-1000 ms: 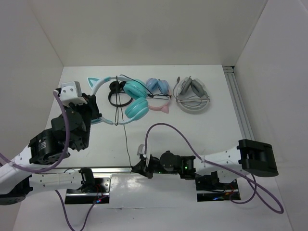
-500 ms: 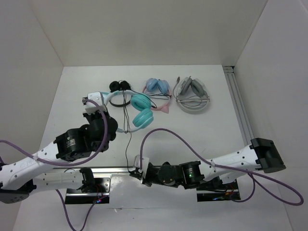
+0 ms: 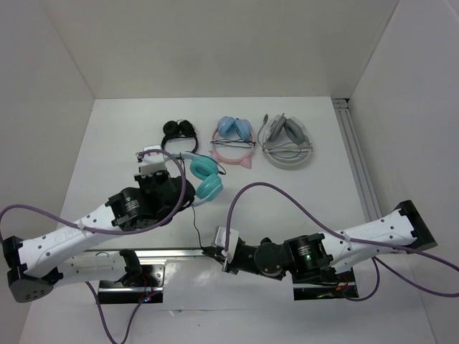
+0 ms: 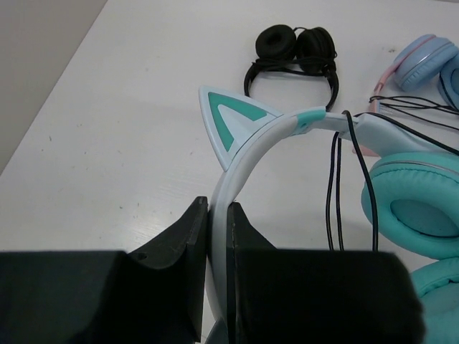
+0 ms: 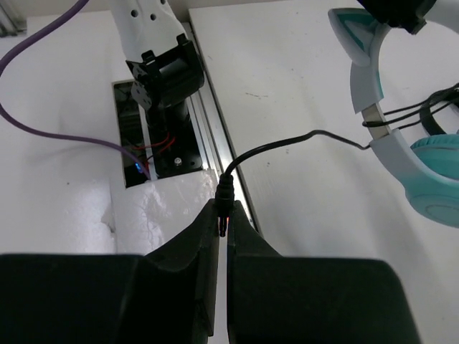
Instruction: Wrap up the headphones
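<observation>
A smooth white counter (image 3: 115, 136) sits boxed in by plain white panel walls (image 3: 215, 50) behind and to both sides. A slotted aluminium rail (image 3: 356, 158) runs along the counter's right edge. Light is soft and even.

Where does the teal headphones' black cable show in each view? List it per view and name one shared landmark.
Top external: the cable runs from the teal ear cups down to the right claw, lower centre.
Left wrist: strands of the cable drop from the headband, right of centre.
Right wrist: the cable arcs from the right claw, centre, up to the right.
Shared landmark: the teal ear cups, in all three views.
</observation>
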You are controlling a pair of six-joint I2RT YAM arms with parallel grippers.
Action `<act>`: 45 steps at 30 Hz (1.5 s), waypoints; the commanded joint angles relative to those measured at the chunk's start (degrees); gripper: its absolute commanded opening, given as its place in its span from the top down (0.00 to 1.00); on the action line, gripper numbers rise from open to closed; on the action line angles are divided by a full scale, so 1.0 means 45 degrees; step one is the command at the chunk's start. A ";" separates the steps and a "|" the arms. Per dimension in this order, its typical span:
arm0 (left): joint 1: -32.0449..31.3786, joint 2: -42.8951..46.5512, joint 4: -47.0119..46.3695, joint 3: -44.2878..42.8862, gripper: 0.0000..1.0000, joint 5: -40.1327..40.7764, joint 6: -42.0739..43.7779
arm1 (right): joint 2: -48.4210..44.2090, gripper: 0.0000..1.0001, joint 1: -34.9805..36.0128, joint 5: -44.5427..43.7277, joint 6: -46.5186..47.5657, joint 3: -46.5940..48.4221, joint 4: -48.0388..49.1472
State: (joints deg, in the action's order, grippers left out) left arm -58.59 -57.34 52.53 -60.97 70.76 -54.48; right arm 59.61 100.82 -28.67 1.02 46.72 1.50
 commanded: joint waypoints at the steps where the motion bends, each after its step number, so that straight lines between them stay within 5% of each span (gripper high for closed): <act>1: 0.0148 -0.0419 -0.0230 -0.0045 1.00 0.0292 -0.1797 | -0.0338 1.00 0.0253 -0.0485 0.0378 0.0790 -0.0821; 15: -0.0377 -0.1009 0.1021 0.0443 1.00 0.0056 -0.3696 | -0.0591 1.00 0.0370 -0.1985 0.1179 0.2098 -0.2636; 20: -0.1392 -0.0013 -0.0651 0.0717 1.00 0.0056 -0.0966 | -0.0591 1.00 0.0370 -0.2905 0.1493 0.2235 -0.3631; 24: -0.1551 0.1526 -0.4265 0.1845 1.00 -0.1985 0.4375 | -0.0709 1.00 0.0370 -0.3628 0.2175 0.2624 -0.4238; 28: -0.1784 0.2992 -0.6866 0.3039 1.00 -0.3942 0.6924 | -0.0591 1.00 0.0370 -0.4174 0.2333 0.3249 -0.4979; 37: -0.2098 0.1182 -0.6713 0.3041 1.00 -0.4843 0.7049 | -0.0455 1.00 0.0370 -0.5794 0.2469 0.3837 -0.5626; 45: -0.2098 0.2214 -0.7203 0.3412 1.00 -0.7832 0.7985 | -0.0591 1.00 -0.0214 -0.7224 0.3134 0.3095 -0.5527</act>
State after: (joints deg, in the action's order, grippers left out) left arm -67.72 -50.81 24.64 -45.04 41.32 -20.78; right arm 58.33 101.01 -55.31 13.39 60.66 -23.86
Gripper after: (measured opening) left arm 0.225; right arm 0.078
